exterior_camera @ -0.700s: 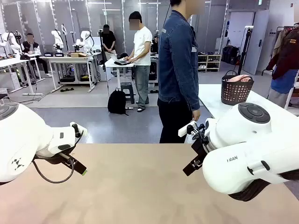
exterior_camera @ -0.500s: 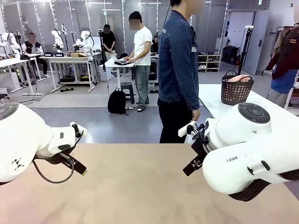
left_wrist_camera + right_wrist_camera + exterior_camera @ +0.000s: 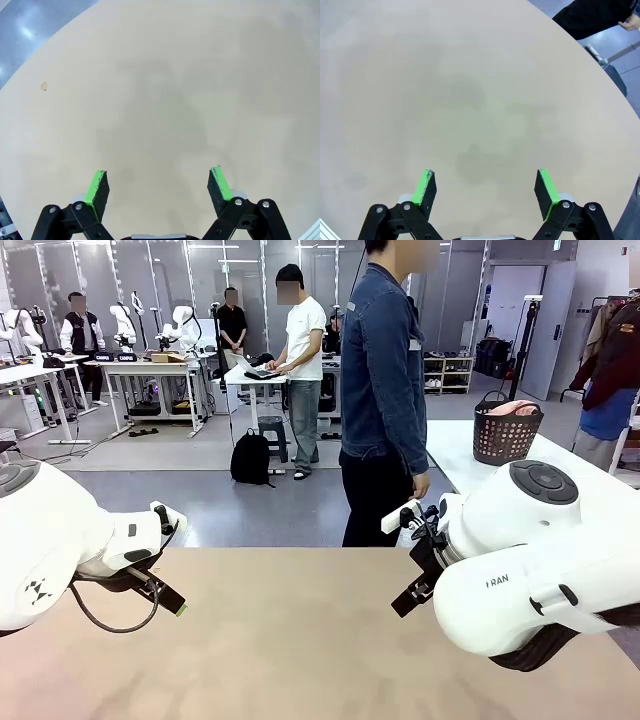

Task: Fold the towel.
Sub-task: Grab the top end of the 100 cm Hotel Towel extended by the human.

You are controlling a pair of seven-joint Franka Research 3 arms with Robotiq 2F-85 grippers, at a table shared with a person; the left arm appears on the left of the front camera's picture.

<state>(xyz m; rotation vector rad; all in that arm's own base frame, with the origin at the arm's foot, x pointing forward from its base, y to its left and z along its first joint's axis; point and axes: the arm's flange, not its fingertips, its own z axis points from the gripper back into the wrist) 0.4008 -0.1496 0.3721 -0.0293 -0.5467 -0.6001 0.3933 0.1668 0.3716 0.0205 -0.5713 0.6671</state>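
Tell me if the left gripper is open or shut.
Open. In the left wrist view the left gripper has its green pads wide apart over the table, with nothing between them.

surface: table (image 3: 300, 640) | top: tan, matte | on it: small brown spot (image 3: 44, 86) near edge

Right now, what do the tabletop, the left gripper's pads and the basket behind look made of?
Tabletop: smooth matte tan, no grain, faint blotches; probably laminate or coated board.
Pads on the left gripper: bright green, flat and matte, likely rubber or similar.
Basket: dark perforated walls, looks like moulded plastic.
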